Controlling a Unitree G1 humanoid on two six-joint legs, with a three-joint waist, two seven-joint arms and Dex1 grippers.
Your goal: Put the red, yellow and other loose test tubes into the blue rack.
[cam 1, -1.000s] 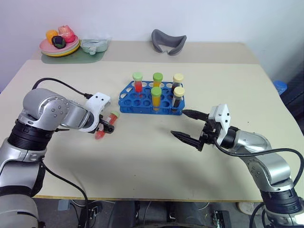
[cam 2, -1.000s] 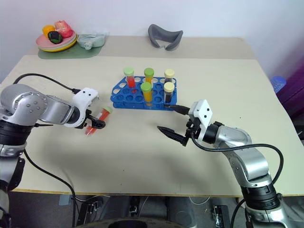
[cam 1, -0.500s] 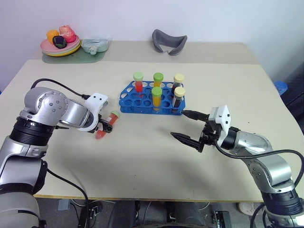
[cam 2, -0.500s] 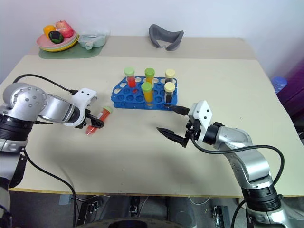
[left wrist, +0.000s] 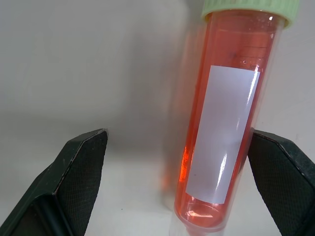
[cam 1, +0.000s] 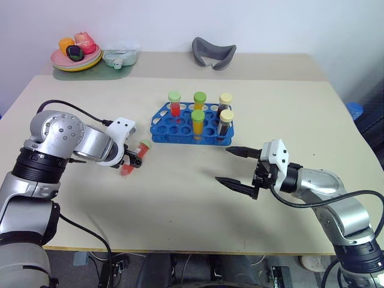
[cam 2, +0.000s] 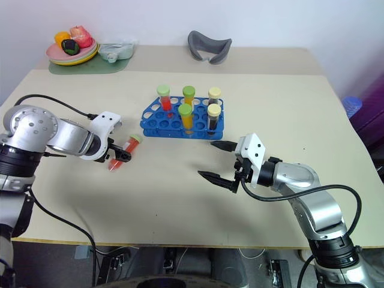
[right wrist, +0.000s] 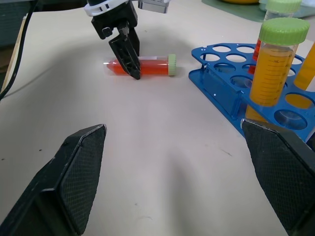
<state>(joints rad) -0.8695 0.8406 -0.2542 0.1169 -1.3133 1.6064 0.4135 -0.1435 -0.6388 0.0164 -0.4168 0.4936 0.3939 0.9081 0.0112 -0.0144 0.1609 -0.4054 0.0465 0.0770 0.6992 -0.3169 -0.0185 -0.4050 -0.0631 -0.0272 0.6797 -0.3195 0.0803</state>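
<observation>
One red test tube (cam 1: 133, 158), green-capped with a white label, is lying on the table (cam 1: 180, 198) between the left hand's (cam 1: 134, 161) wide-spread fingers, while five tubes are standing in the blue rack (cam 1: 191, 125) beyond the wide-open right hand (cam 1: 235, 165).

1. The two eye views look from the head, forward and down over the table (cam 1: 180, 204); both share the blue rack (cam 1: 191, 127) and both arms.
2. The left wrist view is very near the red test tube (left wrist: 224, 123), facing down.
3. The right wrist view looks low across the table, sharing this tube and the rack.
</observation>
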